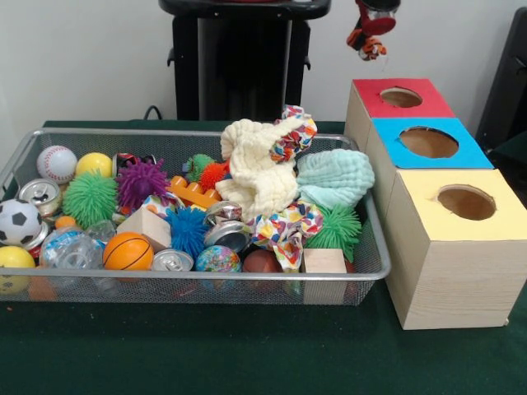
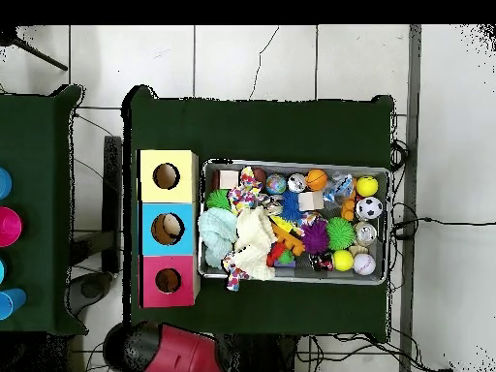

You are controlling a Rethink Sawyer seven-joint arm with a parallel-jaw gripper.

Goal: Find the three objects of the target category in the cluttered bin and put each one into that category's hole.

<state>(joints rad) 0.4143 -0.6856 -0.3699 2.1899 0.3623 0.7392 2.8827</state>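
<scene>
While the end effector (image 1: 372, 43) hangs at the top of the front view, it pinches a small tan-orange plush toy (image 1: 366, 45) that dangles free, above and slightly behind the round hole (image 1: 401, 97) in the red-topped box (image 1: 366, 103). The release is judged not yet made; this toy still has to drop through. Past the red-topped box, further from the end effector, stand the blue-topped box (image 1: 461, 152) and the yellow-topped box (image 1: 449, 271), in one touching row; what lies inside any box is hidden. Beside the row, lower and to the other side of the end effector, the wire-mesh bin (image 1: 206, 280) sits on the green bench (image 1: 247, 354). It holds spiky rubber balls, sports balls, cans, wooden blocks, and a heap of cream, mint and patterned cloths. No further plush toy shows in the bin; any left probably lies under the cloths, so more searching seems needed
</scene>
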